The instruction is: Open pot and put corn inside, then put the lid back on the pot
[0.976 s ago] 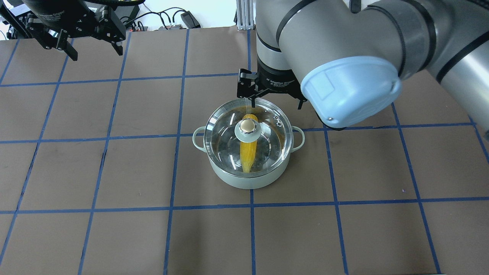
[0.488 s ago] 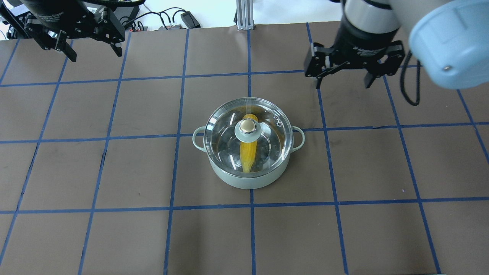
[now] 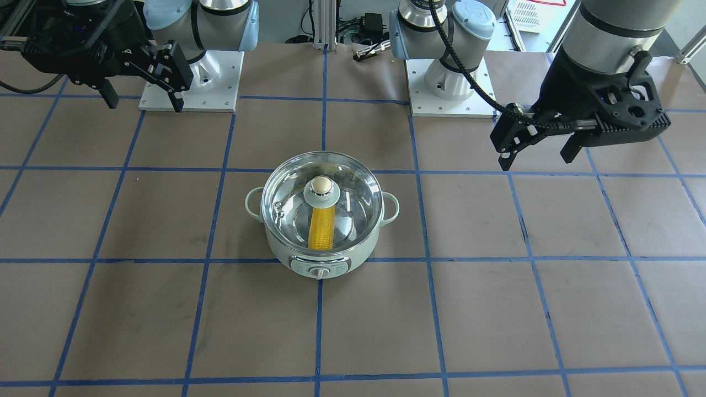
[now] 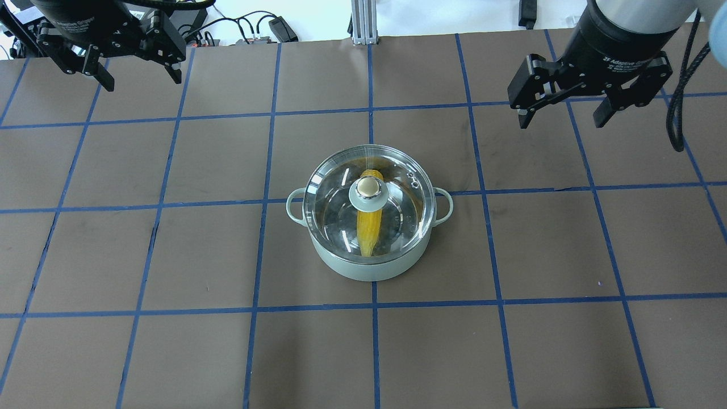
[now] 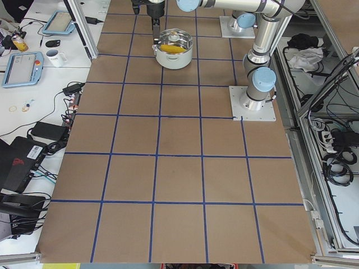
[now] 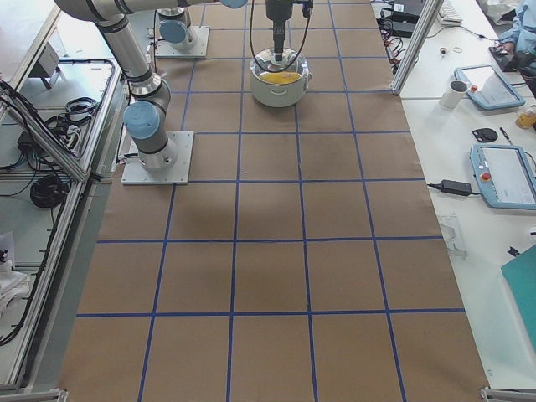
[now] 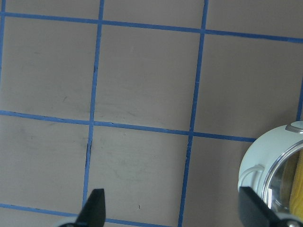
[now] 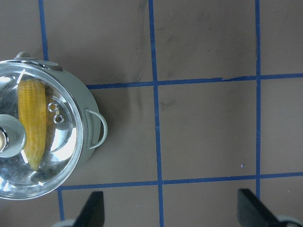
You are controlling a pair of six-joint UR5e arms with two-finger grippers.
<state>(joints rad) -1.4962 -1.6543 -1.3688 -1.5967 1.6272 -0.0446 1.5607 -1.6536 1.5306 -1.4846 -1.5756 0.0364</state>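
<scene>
You see a glossy clear glass lid (image 4: 368, 190) on a smooth pale-green pot (image 4: 369, 271) with mirror-bright steel inside, bumpy-kerneled corn (image 4: 368, 230), and a matt brown paper table cover (image 4: 170, 255).

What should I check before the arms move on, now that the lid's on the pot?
1. Corn lies inside the pot: ok.
2. Lid sits centred over the pot's rim: ok.
3. Right gripper empty, jaws apart, off to the pot's side: ok.
4. Left gripper empty, jaws apart, far from the pot: ok.
5. Lid seated flush all the way round: cannot tell.
</scene>
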